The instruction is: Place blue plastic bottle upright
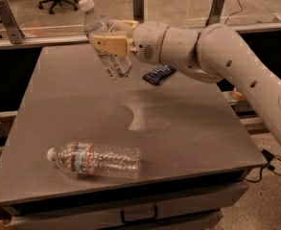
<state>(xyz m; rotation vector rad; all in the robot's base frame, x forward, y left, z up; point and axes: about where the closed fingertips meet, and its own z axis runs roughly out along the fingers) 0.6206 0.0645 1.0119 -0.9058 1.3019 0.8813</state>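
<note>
My gripper (112, 41) is shut on the blue plastic bottle (104, 37), a small clear bottle with a white cap and a white label. I hold it in the air above the back middle of the grey table (188, 128). The bottle is tilted, cap up and to the left, its bottom pointing down toward the table. The tan fingers (110, 44) clamp across its middle.
A longer ribbed clear bottle (94, 159) with a red-and-blue label band lies on its side near the table's front left. A dark blue packet (159, 73) lies at the back, partly under my arm. Office chairs and metal posts stand behind the table.
</note>
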